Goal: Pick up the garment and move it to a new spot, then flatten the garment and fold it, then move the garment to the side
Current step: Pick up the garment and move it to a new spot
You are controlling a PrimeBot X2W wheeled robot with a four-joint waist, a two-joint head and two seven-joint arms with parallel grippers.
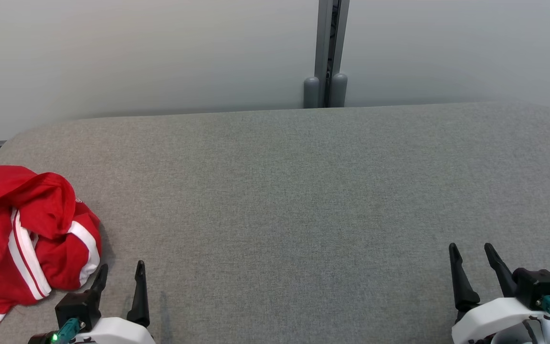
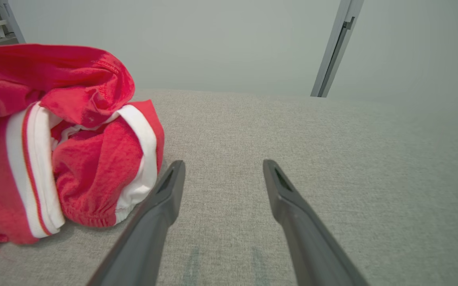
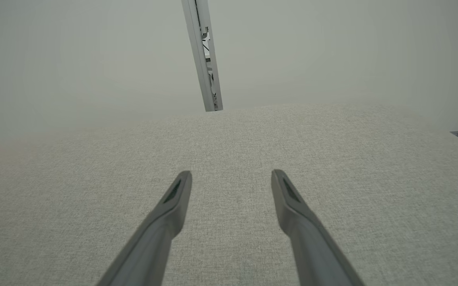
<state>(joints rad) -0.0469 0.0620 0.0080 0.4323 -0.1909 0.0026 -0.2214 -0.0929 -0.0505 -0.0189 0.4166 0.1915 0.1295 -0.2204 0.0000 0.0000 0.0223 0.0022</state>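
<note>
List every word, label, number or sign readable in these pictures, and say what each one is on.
No readable text anywhere.
The red garment: white stripes, no lettering visible; a tiny pale mark by its upper fold is too small to read.
The tabletop and the metal post: blank.

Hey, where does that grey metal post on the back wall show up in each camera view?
Head view: post at top, just right of centre, upright behind the table.
Left wrist view: post at upper right, leaning.
Right wrist view: post at top centre, slightly tilted.
Shared landmark: the table's far edge.
</note>
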